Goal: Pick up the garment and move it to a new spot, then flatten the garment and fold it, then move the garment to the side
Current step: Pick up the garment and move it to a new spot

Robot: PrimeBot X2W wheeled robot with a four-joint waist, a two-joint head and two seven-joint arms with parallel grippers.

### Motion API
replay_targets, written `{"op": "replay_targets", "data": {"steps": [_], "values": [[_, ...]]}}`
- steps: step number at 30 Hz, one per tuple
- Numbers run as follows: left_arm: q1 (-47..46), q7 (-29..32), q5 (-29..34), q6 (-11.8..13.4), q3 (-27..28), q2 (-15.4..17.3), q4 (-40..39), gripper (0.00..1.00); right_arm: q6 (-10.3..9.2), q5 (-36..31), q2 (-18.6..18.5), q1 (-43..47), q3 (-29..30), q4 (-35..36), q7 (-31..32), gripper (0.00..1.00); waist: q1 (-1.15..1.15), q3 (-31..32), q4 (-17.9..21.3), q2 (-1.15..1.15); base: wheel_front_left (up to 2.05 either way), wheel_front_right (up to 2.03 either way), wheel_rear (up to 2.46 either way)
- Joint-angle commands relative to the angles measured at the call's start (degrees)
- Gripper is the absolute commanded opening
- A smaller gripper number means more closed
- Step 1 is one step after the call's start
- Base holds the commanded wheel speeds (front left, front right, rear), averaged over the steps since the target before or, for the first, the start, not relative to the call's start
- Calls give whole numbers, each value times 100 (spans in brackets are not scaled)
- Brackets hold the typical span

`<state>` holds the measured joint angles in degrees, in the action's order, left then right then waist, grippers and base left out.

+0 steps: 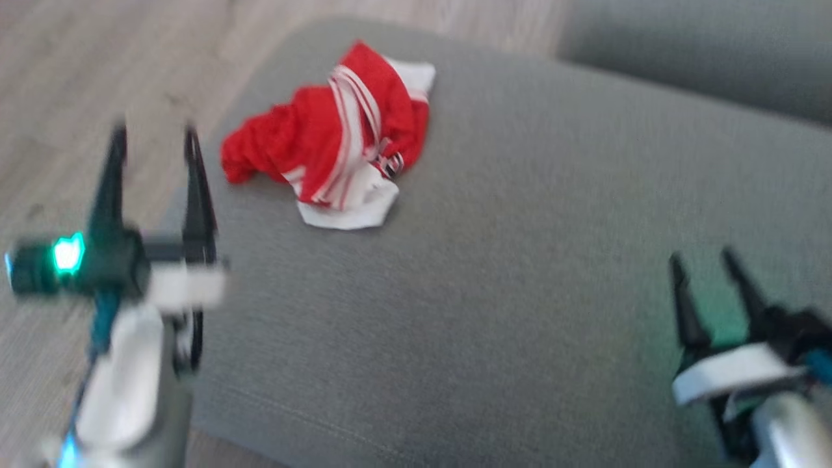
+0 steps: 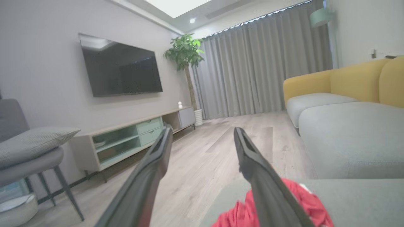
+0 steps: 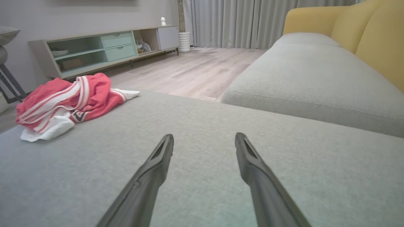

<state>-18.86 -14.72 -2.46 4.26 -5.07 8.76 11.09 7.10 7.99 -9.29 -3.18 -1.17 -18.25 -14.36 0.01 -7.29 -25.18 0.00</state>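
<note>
The garment (image 1: pixel 331 130) lies crumpled at the cushion's (image 1: pixel 520 273) far left corner. The left gripper (image 1: pixel 154 140) and right gripper (image 1: pixel 705 260) both gape empty. The left wrist view adds a TV (image 2: pixel 120 69).

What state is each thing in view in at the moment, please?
garment: crumpled heap on the grey cushion, unheld.
left gripper: open, empty, near the garment.
right gripper: open, empty, above the grey cushion.
curtains: drawn shut.
television: screen dark.
drawers: shut.
</note>
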Motion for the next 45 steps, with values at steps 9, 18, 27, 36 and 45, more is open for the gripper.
{"op": "replay_targets", "data": {"steps": [9, 18, 27, 36, 45], "values": [[-2617, 239, -303, -673, 57, 118, 2193, 100, 39, -10, -1055, -937, -80, 618, -63, 100, -1, -1945, 705, 0, 0, 0, 0], [-3281, 369, -527, -757, -49, -152, 4125, 100, 39, 122, -1440, -1089, 10, 942, -63, 100, -1, -2515, 916, 0, 0, 0, 0], [-3546, 38, -475, -740, -154, -97, 4858, 0, 39, 116, -1386, -1121, -24, 1024, -63, 100, -1, -2423, 1005, 0, 0, 0, 0], [-3604, -26, -211, -770, -272, 413, 3746, 0, 39, 183, -726, -1092, -226, 955, -63, 100, -1, -1215, 1467, 0, 0, 0, 0], [-3750, -26, 30, -1056, -830, 619, 2568, 0, 39, 205, 153, -656, -271, 1112, -63, 100, -1, 102, 2413, 0, 0, 0, 0]]}}
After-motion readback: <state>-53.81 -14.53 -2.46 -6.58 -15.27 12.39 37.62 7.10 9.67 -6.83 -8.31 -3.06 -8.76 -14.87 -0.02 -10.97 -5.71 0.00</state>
